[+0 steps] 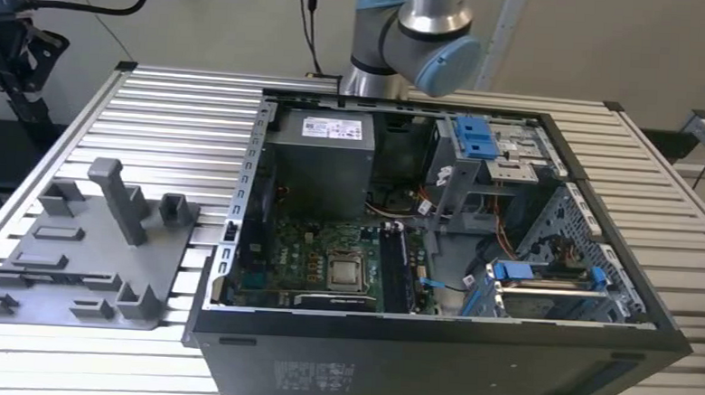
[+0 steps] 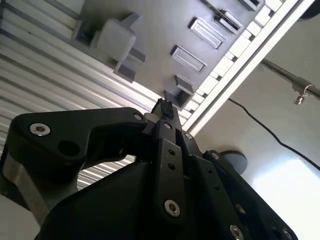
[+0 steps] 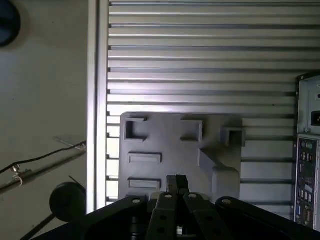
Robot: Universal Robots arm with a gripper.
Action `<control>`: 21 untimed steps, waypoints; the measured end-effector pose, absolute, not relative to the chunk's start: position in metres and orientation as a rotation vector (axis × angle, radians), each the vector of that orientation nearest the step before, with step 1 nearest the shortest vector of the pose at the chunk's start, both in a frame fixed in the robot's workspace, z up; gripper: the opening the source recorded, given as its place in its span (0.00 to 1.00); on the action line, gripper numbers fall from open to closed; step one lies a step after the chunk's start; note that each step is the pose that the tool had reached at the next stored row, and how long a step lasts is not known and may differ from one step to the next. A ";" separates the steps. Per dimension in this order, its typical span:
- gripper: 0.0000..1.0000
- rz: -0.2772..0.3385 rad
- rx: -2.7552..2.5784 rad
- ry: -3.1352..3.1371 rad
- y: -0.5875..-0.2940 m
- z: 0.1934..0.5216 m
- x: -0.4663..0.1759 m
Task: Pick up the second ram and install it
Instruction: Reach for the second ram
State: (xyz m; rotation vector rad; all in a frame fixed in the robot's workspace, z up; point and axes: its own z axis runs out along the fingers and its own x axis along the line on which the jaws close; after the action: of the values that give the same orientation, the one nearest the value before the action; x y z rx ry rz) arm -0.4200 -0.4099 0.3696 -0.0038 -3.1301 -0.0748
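Exterior view: arm (image 1: 415,38) at 12 o'clock of the open computer case (image 1: 441,356) on the slatted table (image 1: 176,107); grey plate (image 1: 84,265) at the case's 9 o'clock. Dark strips (image 1: 396,270) stand in slots beside the processor (image 1: 346,271); cannot tell whether one is the second ram.

Second wrist view: gripper (image 2: 164,106) jaws pressed together, empty, over the plate's edge; pale floor (image 2: 280,190) beyond the table.

First wrist view: gripper (image 3: 176,181) likewise closed; the case's rear panel (image 3: 306,170) shows here.

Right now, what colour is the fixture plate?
The plate is plain grey; the exterior view shows it best.

fixture plate (image 1: 96,258) grey | table (image 1: 175,125) ribbed silver | case (image 1: 440,370) black | latches (image 1: 477,136) blue
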 end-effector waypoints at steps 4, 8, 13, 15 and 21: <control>0.11 -0.075 -0.004 -3.130 -0.417 0.369 -0.421; 0.11 -0.075 -0.004 -3.130 -0.424 0.368 -0.422; 0.11 -0.075 -0.004 -3.130 -0.433 0.367 -0.423; 0.11 -0.075 -0.004 -3.130 -0.436 0.367 -0.424; 0.11 -0.075 -0.004 -3.130 -0.449 0.365 -0.425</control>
State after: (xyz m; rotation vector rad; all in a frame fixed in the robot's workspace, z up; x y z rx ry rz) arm -0.4249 -0.4485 0.3654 -0.0038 -3.1300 -0.0747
